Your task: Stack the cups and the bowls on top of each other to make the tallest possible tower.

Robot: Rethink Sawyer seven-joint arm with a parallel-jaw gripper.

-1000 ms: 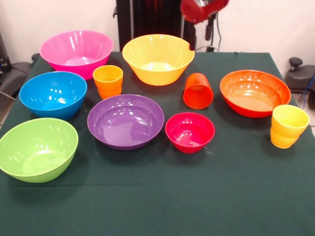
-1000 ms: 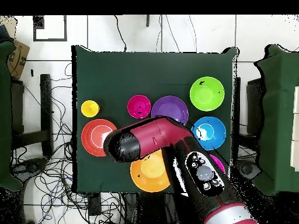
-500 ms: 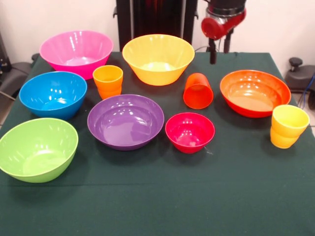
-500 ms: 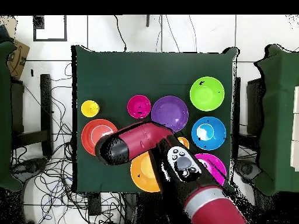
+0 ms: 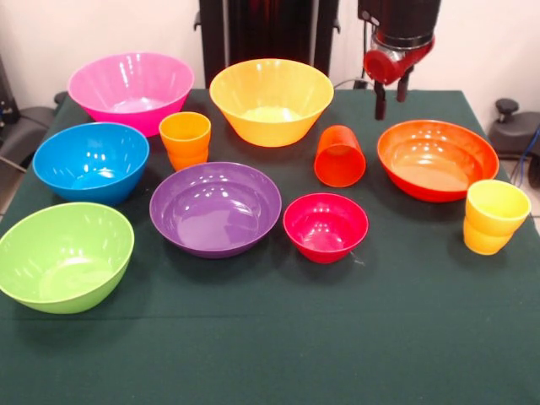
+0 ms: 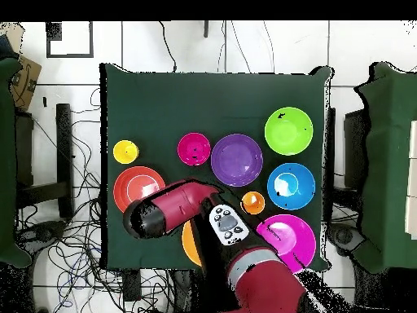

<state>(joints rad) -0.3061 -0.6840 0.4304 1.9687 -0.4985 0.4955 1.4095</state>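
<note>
Above the orange-red bowl [image 5: 437,159], your gripper [image 5: 391,97] hangs empty with fingers apart, while every cup and bowl on the table [image 5: 278,337] sits unstacked, no tower begun.

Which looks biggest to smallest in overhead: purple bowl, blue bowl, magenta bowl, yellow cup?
1. purple bowl
2. blue bowl, slightly smaller
3. small magenta bowl
4. yellow cup

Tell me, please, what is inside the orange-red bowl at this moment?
Nothing shows inside the orange-red bowl in the front view: only its glossy bare bottom. The gripper hangs above its far rim. In the overhead view, the arm covers part of it.
</note>
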